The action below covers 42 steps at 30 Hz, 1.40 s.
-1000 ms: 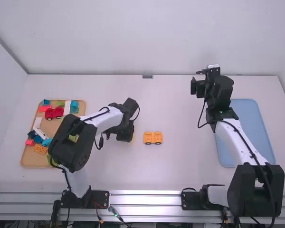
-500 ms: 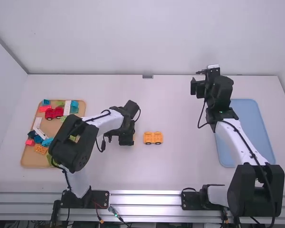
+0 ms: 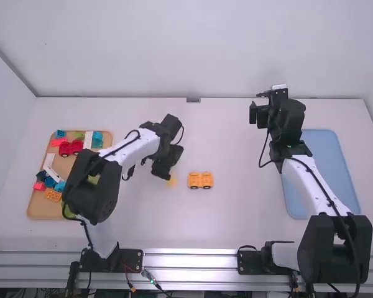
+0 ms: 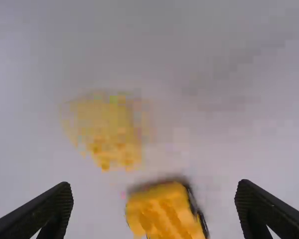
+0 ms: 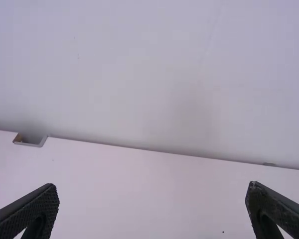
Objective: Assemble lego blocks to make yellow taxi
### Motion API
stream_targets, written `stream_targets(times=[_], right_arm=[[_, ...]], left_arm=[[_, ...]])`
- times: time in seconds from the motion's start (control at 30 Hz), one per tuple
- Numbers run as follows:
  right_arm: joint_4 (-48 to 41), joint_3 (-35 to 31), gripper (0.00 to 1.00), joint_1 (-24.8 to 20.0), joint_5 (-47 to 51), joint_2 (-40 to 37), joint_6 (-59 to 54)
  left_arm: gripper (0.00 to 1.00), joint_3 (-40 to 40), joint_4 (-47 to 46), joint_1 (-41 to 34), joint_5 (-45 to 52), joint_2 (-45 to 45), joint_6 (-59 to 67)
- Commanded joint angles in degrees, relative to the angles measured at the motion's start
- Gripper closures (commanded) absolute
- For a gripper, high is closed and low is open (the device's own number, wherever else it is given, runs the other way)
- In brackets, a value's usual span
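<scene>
arms (image 3: 140, 146): 2 | trays (image 3: 336, 161): 2 | wheeled blocks (image 3: 200, 180): 2 | loose yellow block (image 3: 172, 182): 1

Has bricks (image 3: 53, 195) on a tray (image 3: 42, 210) at left, a second tray (image 3: 329, 155) at right, and between them a chassis (image 3: 200, 180), a block (image 3: 172, 182) just left

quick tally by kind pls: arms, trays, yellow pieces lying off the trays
arms: 2 (left arm, right arm)
trays: 2 (tan tray, blue tray)
yellow pieces off the trays: 2 (wheeled piece, smaller yellow block)
total: 6
</scene>
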Motion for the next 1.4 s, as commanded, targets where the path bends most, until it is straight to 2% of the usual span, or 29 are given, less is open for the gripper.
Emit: stream_targets(times=[0.0,0.03,0.07,0.1,0.17,0.2,0.3,0.5,0.57,0.63,0.7,0.8,0.9,0.97,1.0,1.03,1.17,1.23,1.37], right_arm=[[0.09,2.12,0.01,-0.11,-0.02,0.55,0.22],[0.09,2.12,0.01,-0.11,-0.02,0.55,0.20],[0.11,2.12,0.01,-0.11,-0.02,0.55,0.17],[0.11,2.12,0.01,-0.11,-0.02,0.55,0.20],[0.20,2.12,0.01,-0.11,-0.02,0.55,0.20],[0.28,2.12,0.01,-0.11,0.00,0.55,0.20],[0.28,2.12,0.01,-0.11,0.00,0.55,0.20],[0.72,2.12,0.01,-0.11,0.00,0.55,0.17],[0.72,2.12,0.01,-0.11,-0.02,0.55,0.20],[0.70,2.12,0.02,-0.13,0.00,0.55,0.20],[0.70,2.12,0.01,-0.17,0.00,0.55,0.20],[0.50,2.12,0.01,-0.04,-0.02,0.55,0.20],[0.46,2.12,0.01,-0.02,-0.22,0.55,0.22],[0.09,2.12,0.01,0.26,-0.83,0.55,0.22],[0.09,2.12,0.01,0.76,-1.57,0.55,0.22],[0.09,2.12,0.01,0.81,-1.57,0.55,0.22],[0.07,2.12,0.01,1.95,-1.36,0.55,0.20],[0.07,2.12,0.01,2.67,-1.33,0.55,0.17],[0.04,2.12,0.01,3.04,-1.33,0.55,0.20]], left_arm=[[0.12,7.34,-2.29,0.76,0.42,-0.66,34.71],[0.12,8.20,-2.71,0.72,0.42,-0.66,38.49],[0.01,11.74,-4.33,0.66,0.48,-0.66,54.84],[0.00,12.39,-4.61,0.72,0.48,-0.66,57.83],[0.01,16.31,-5.22,0.50,-0.61,-0.66,78.66],[0.01,17.40,-4.83,0.35,-1.64,-0.66,84.80],[0.01,18.75,-2.40,0.37,-6.25,-0.66,98.75],[0.01,17.92,-0.44,0.44,-15.91,-0.66,116.52],[0.01,15.98,0.98,1.51,-14.73,-0.66,124.85],[0.01,14.78,1.07,2.38,-9.57,-0.66,132.19],[0.01,12.26,-2.08,5.01,4.48,-0.66,149.72],[0.01,9.03,-7.45,10.32,21.20,-0.66,168.84],[0.01,3.98,-8.63,16.74,38.36,-0.55,182.96],[0.01,-1.86,-4.17,20.74,50.25,0.00,187.42],[0.01,-6.62,1.70,22.77,54.62,0.74,186.85],[0.01,-7.08,2.45,22.93,54.84,0.85,186.53],[0.01,-16.26,16.33,23.85,55.67,3.67,175.84],[0.01,-19.58,20.83,22.93,56.89,5.31,176.17],[0.01,-22.21,22.93,22.91,56.35,6.84,176.10]])
